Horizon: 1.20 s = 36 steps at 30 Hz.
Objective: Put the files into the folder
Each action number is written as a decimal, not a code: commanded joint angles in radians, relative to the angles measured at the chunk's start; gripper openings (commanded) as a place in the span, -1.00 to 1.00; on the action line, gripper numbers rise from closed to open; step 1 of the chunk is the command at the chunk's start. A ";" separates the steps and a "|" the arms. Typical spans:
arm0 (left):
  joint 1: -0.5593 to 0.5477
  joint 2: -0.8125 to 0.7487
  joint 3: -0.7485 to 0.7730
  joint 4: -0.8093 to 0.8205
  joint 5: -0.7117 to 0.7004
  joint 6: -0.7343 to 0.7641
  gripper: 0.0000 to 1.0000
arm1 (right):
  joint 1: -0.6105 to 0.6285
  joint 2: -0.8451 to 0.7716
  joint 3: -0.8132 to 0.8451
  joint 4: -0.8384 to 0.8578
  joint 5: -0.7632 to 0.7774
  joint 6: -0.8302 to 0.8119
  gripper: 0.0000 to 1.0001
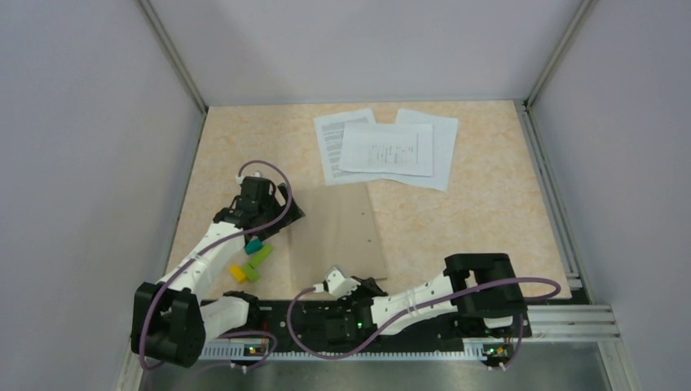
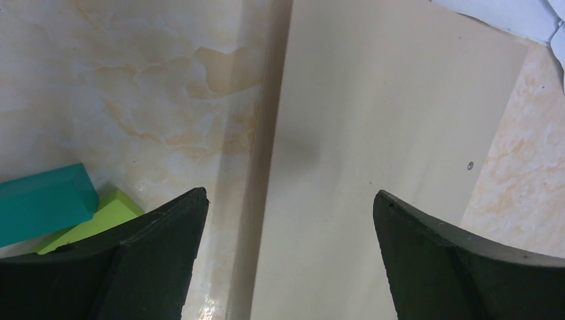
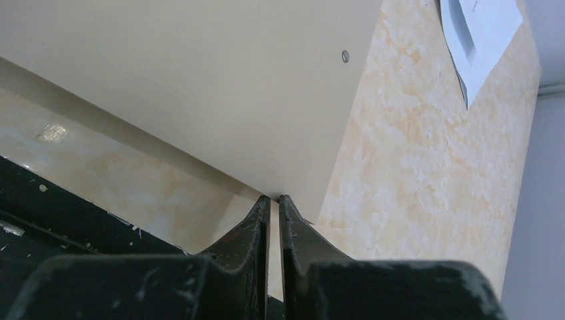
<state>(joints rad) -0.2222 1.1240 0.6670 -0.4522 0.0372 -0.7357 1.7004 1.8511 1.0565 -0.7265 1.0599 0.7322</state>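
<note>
The tan folder (image 1: 338, 232) lies closed in the middle of the table. The files (image 1: 387, 147), a few white printed sheets, lie overlapped behind it, touching its far edge. My left gripper (image 1: 285, 213) is open and empty, its jaws either side of the folder's left edge (image 2: 266, 167). My right gripper (image 1: 376, 283) is shut on the folder's near right corner (image 3: 293, 180), which is raised a little off the table. A corner of the files shows in the right wrist view (image 3: 480, 33) and in the left wrist view (image 2: 506, 13).
Several small blocks, teal (image 1: 253, 245), green (image 1: 261, 257) and yellow (image 1: 237, 273), lie just left of the folder under the left arm. The teal (image 2: 43, 203) and green (image 2: 100, 217) ones are beside my left finger. Grey walls stand on three sides, and a black rail (image 1: 407, 326) runs along the near edge.
</note>
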 commanded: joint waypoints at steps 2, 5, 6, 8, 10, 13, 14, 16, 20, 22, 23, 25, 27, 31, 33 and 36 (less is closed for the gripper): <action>0.015 -0.018 0.032 0.019 0.037 -0.023 0.98 | -0.001 -0.057 0.027 -0.022 0.071 0.076 -0.92; 0.027 -0.042 0.036 0.012 0.071 -0.043 0.97 | -0.002 -0.080 0.024 -0.029 0.071 0.109 -0.96; 0.036 -0.048 0.036 0.012 0.087 -0.053 0.98 | -0.002 -0.088 0.024 -0.030 0.070 0.118 -0.96; 0.051 -0.060 0.030 0.022 0.127 -0.072 0.98 | -0.001 -0.100 0.023 -0.030 0.066 0.131 -0.98; 0.064 -0.065 0.024 0.040 0.175 -0.097 0.97 | -0.001 -0.105 0.023 -0.030 0.063 0.137 -0.98; 0.070 -0.056 0.015 0.073 0.237 -0.126 0.98 | -0.001 -0.110 0.024 -0.029 0.059 0.145 -1.00; 0.071 -0.049 0.009 0.090 0.258 -0.138 0.97 | -0.001 -0.112 0.024 -0.029 0.058 0.147 -1.00; 0.073 -0.027 -0.005 0.124 0.309 -0.164 0.95 | -0.001 -0.117 0.027 -0.030 0.056 0.151 -1.00; 0.075 0.025 -0.010 0.171 0.422 -0.186 0.79 | -0.001 -0.127 0.024 -0.026 0.048 0.159 -1.00; 0.075 0.033 -0.023 0.208 0.452 -0.203 0.59 | -0.002 -0.134 0.022 -0.023 0.044 0.161 -1.00; 0.075 0.032 -0.025 0.216 0.456 -0.204 0.48 | -0.001 -0.136 0.022 -0.023 0.042 0.160 -1.00; 0.075 0.024 -0.018 0.212 0.458 -0.194 0.18 | -0.001 -0.143 0.020 -0.021 0.035 0.153 -0.98; 0.075 0.014 0.002 0.179 0.443 -0.172 -0.10 | -0.002 -0.154 0.017 -0.003 0.020 0.127 -0.75; 0.075 -0.003 0.038 0.120 0.421 -0.107 -0.61 | 0.002 -0.221 -0.015 0.112 -0.063 -0.008 0.00; 0.073 -0.010 0.052 0.102 0.416 -0.077 -0.74 | 0.004 -0.263 -0.036 0.175 -0.122 -0.090 0.38; 0.070 -0.021 0.075 0.074 0.409 -0.032 -0.93 | 0.003 -0.336 -0.054 0.225 -0.199 -0.145 0.70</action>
<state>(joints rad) -0.1520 1.1427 0.6785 -0.3470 0.4557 -0.8520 1.7008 1.6287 1.0203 -0.6212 0.9680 0.7124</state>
